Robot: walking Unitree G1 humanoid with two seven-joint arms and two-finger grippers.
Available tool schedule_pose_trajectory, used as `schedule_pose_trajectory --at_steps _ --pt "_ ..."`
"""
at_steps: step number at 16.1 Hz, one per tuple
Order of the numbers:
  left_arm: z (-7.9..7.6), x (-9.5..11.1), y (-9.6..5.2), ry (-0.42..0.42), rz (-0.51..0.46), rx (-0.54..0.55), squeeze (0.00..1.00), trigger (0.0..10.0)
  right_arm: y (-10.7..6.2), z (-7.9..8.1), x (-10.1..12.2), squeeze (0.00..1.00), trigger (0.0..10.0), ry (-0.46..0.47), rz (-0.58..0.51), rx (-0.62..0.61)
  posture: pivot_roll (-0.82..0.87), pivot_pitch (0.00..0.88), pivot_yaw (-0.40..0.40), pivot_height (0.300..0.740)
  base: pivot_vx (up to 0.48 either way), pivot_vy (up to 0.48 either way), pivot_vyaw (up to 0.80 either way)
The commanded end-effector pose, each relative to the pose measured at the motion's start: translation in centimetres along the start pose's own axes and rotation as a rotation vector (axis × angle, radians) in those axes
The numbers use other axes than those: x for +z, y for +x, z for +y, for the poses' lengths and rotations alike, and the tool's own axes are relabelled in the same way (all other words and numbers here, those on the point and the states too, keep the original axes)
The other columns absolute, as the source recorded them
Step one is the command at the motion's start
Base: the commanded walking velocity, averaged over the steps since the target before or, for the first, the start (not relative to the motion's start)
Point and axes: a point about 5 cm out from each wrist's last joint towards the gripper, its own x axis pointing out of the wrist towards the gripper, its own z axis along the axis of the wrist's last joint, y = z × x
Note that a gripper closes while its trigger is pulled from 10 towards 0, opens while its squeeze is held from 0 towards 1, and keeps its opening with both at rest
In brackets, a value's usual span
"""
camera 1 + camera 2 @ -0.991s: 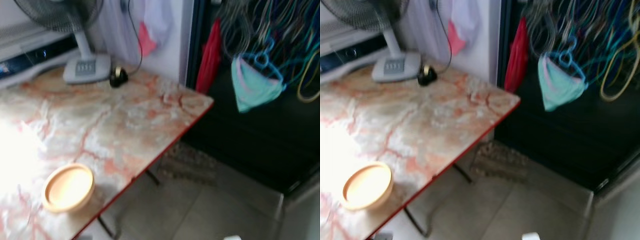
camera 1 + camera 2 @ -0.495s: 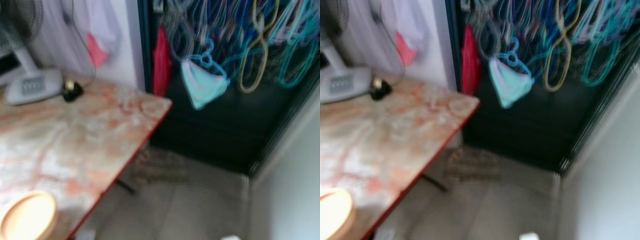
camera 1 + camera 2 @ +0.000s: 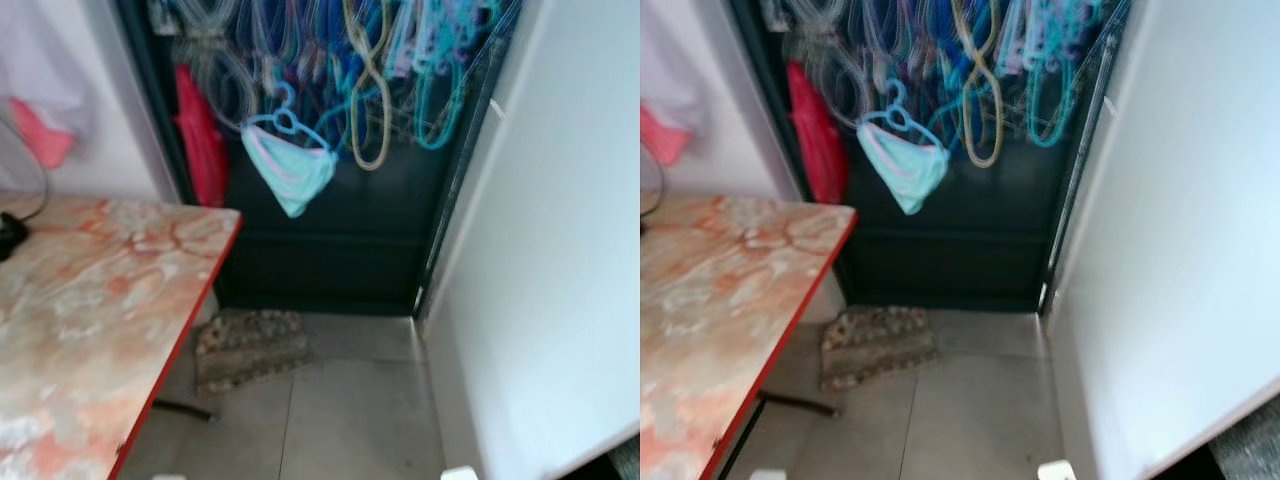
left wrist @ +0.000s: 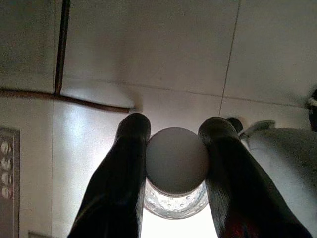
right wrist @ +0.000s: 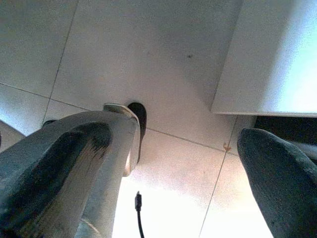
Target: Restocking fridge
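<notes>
A tiled floor (image 3: 340, 410) lies ahead, between the table (image 3: 90, 300) and a white wall (image 3: 560, 250). Our left gripper (image 4: 174, 148) clamps a bottle (image 4: 177, 161) by its cap for carrying; our right gripper (image 5: 173, 163) hangs spread, holding nothing.

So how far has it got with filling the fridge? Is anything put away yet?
Nothing shows as put away yet. In hand: the left end effector is shut on a clear bottle with a round cap, carried above the tiled floor. The right end effector hangs open and empty. Ahead are a marble-patterned table, a mat, hangers and a white panel, possibly the fridge's side. Stocking is still to do.
</notes>
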Motion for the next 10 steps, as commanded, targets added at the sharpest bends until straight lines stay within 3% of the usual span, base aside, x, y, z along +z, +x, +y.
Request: schedule_pose_trajectory --at_steps 1,10 --pt "0.42 -0.74 -0.12 -0.006 0.023 0.007 0.0 10.0 -0.27 0.25 -1.86 0.0 10.0 0.004 0.069 0.007 0.0 0.0 0.047 0.74 0.0 0.0 -0.8" --pt "0.4 -0.62 -0.1 0.011 0.016 -0.001 0.0 10.0 -0.33 0.45 -2.25 0.0 10.0 0.02 0.073 0.004 -0.02 0.002 0.057 0.74 0.0 0.0 -0.8"
